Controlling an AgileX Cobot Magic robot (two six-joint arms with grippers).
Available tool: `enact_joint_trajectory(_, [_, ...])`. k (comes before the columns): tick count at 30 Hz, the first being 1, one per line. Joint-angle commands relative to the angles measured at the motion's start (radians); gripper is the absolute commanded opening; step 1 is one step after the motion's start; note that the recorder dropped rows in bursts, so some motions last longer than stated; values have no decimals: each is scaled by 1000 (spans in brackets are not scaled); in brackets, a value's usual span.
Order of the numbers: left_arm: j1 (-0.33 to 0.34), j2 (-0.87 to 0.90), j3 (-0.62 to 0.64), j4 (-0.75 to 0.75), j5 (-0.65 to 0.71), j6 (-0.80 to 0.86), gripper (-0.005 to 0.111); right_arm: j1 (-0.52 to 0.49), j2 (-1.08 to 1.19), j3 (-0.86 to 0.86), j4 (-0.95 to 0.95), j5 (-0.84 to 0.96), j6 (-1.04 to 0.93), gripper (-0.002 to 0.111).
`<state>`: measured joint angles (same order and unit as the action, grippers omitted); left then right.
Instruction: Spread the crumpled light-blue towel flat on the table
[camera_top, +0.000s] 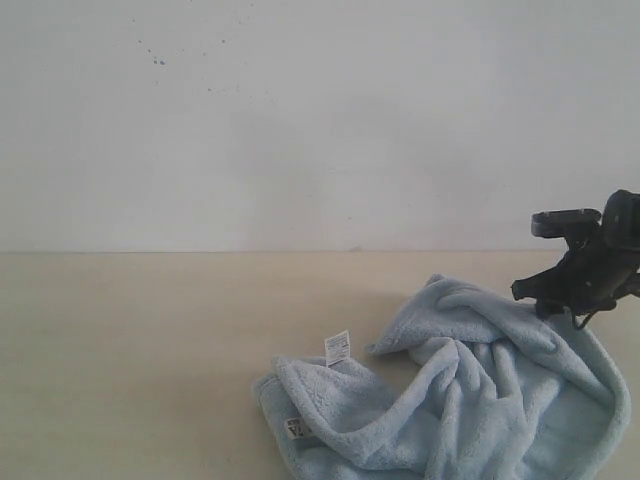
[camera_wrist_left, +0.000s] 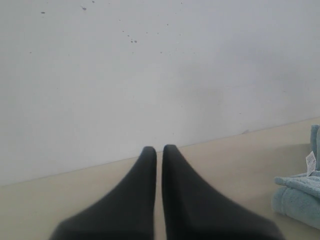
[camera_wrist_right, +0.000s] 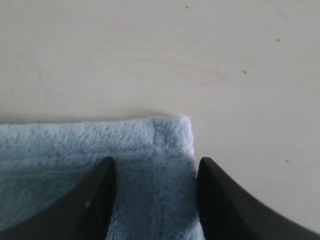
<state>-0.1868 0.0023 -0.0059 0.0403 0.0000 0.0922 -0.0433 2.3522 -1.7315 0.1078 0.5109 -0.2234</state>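
Note:
The pale-blue towel (camera_top: 470, 400) lies crumpled on the beige table (camera_top: 150, 350) at the front right, its white care tag (camera_top: 337, 347) sticking up at the left edge. My right gripper (camera_top: 560, 305) hangs over the towel's far right part. In the right wrist view it (camera_wrist_right: 156, 165) is open, its fingers astride a hemmed corner of the towel (camera_wrist_right: 170, 132); whether they touch the cloth I cannot tell. My left gripper (camera_wrist_left: 159, 150) is shut on nothing, held above bare table (camera_wrist_left: 225, 165), with the towel (camera_wrist_left: 300, 195) off to one side. The exterior view does not show it.
A white wall (camera_top: 300, 120) rises along the table's far edge. Bare table (camera_wrist_right: 150, 60) stretches beyond the towel corner, with a few small yellow specks (camera_wrist_right: 245, 71) on it. The towel's front part runs out of the exterior view.

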Motion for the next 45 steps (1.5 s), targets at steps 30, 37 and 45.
enact_joint_trajectory(30, [3,-2,6,-11,0,-8,4,-455,-232,169,-253,274,93,4])
enact_joint_trajectory(37, [3,-2,6,-11,0,-8,4,-466,-420,411,-228,128,108,40])
enact_joint_trajectory(45, [3,-2,6,-11,0,-8,4,-370,-718,466,481,184,-251,42])
